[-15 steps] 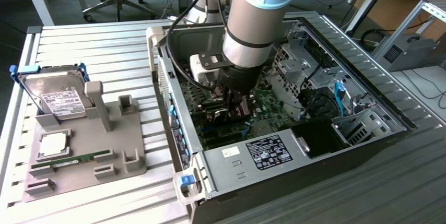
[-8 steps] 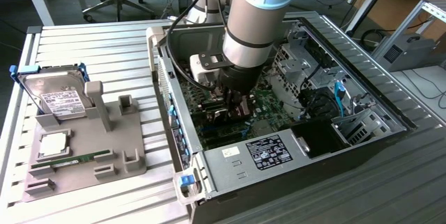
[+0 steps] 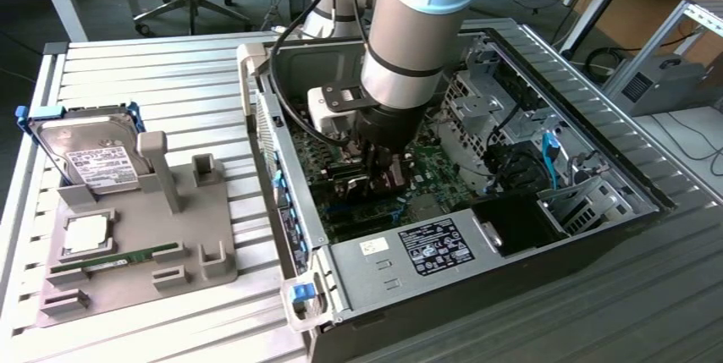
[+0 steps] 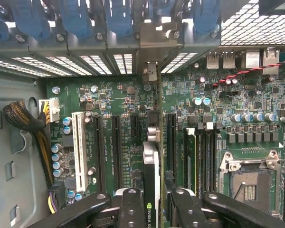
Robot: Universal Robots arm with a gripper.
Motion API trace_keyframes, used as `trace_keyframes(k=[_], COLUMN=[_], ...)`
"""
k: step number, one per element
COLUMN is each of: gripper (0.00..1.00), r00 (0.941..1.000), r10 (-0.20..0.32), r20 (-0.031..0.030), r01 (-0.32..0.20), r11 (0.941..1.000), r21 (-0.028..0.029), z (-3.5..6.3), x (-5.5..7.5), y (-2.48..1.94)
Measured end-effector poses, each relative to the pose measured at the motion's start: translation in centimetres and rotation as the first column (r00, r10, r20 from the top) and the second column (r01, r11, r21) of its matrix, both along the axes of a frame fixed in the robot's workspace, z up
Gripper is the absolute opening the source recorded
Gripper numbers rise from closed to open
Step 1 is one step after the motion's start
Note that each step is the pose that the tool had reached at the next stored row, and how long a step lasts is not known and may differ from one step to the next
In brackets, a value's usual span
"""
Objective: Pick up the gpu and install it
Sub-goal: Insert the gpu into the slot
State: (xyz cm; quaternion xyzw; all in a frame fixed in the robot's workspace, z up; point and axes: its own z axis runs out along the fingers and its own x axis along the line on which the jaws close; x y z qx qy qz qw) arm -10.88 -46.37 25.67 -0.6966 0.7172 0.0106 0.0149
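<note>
The gpu (image 4: 151, 159) shows edge-on in the wrist view, standing upright between the black fingers (image 4: 132, 209), with my gripper (image 4: 154, 202) shut on it. Its silvery bracket (image 4: 151, 52) reaches to the case's rear slot openings. The card lies in line with a dark expansion slot on the green motherboard (image 4: 118, 99); I cannot tell whether it is seated. In the exterior view my gripper (image 3: 373, 173) is low inside the open computer case (image 3: 452, 253), over the motherboard.
Blue slot latches (image 4: 76, 19) line the case's rear wall. A white slot (image 4: 78, 152) and a CPU socket (image 4: 249, 183) flank the card. At the exterior view's left, a grey holder (image 3: 192, 236) carries a hard drive (image 3: 91, 156) and a memory stick (image 3: 113, 259).
</note>
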Motion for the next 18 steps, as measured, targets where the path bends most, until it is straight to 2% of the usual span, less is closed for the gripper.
trace_keyframes(k=[2,4,6,18], gripper=[0.27,0.27,0.27,0.27], r00=[1.0000,0.9999,0.9998,0.9998], r10=[0.000,0.001,0.001,0.002], r20=[0.0043,0.0138,0.0198,0.0221], r01=[0.000,-0.001,-0.001,-0.002], r11=[1.0000,1.0000,1.0000,1.0000], r21=[0.0021,0.0036,0.0035,0.0038], z=[0.00,-0.05,-0.07,-0.19], x=[-0.05,-0.12,-0.16,-0.27], y=[0.00,0.00,0.00,0.00])
